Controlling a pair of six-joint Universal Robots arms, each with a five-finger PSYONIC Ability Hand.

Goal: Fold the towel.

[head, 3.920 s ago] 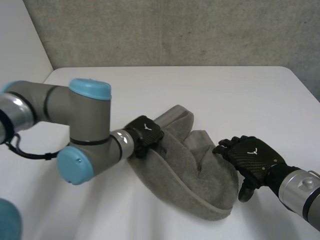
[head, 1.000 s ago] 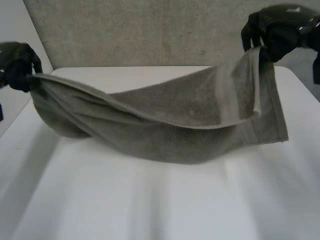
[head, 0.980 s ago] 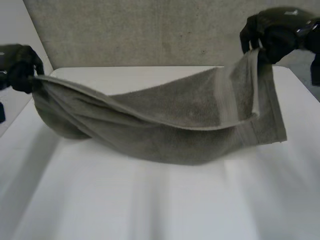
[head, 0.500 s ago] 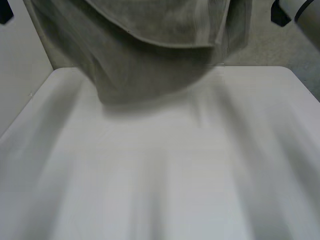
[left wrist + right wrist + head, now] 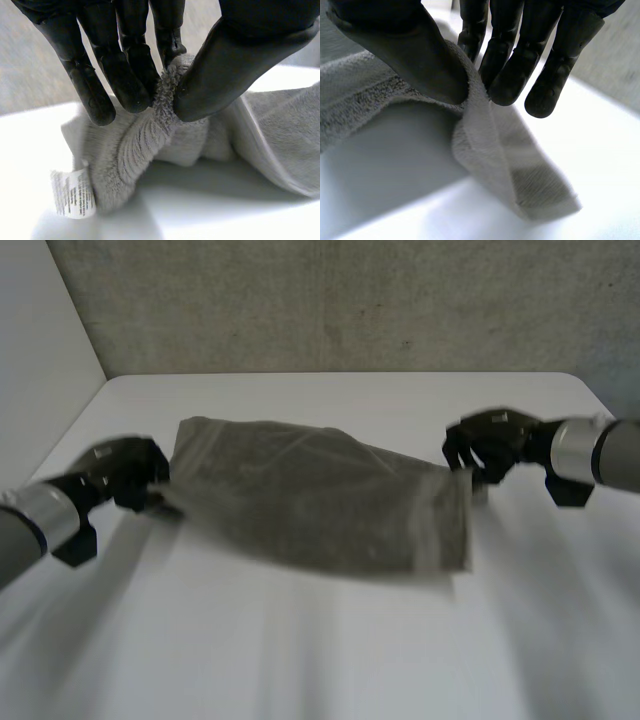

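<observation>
I saw the white desk spread wide under everything; across its middle the grey towel was stretched out nearly flat between the two hands, low over the desk or resting on it, I could not tell which; the left robot hand was clamped on the towel's left end, thumb and fingers pinching a bunched edge; the right robot hand pinched the right end between thumb and fingers; a small white label showed on the cloth beyond the left fingertips.
</observation>
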